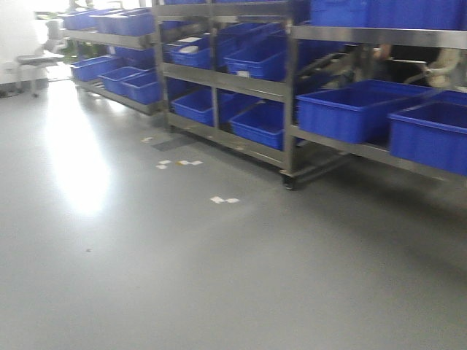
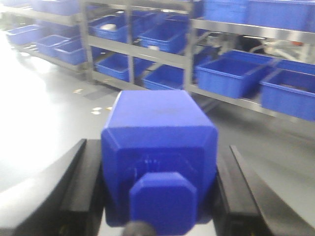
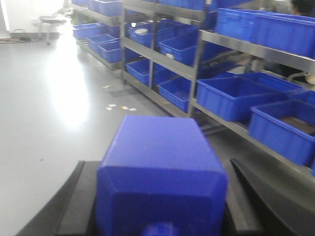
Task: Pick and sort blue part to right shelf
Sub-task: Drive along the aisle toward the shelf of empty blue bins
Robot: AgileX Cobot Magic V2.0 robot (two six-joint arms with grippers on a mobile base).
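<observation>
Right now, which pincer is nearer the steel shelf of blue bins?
Right, probably, by a little. The right pincer, shut on a blue block, sees the shelf lower and larger; the left pincer, shut on the blue part, sees it further off. Neither touches it.

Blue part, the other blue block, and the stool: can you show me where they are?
blue part [image 2: 158, 112]: left wrist view, on the flat side of its square body, above the cap.
blue block [image 3: 162, 157]: right wrist view, on its broad flat side.
stool [image 1: 40, 58]: front-facing view, far left, on its seat.
</observation>
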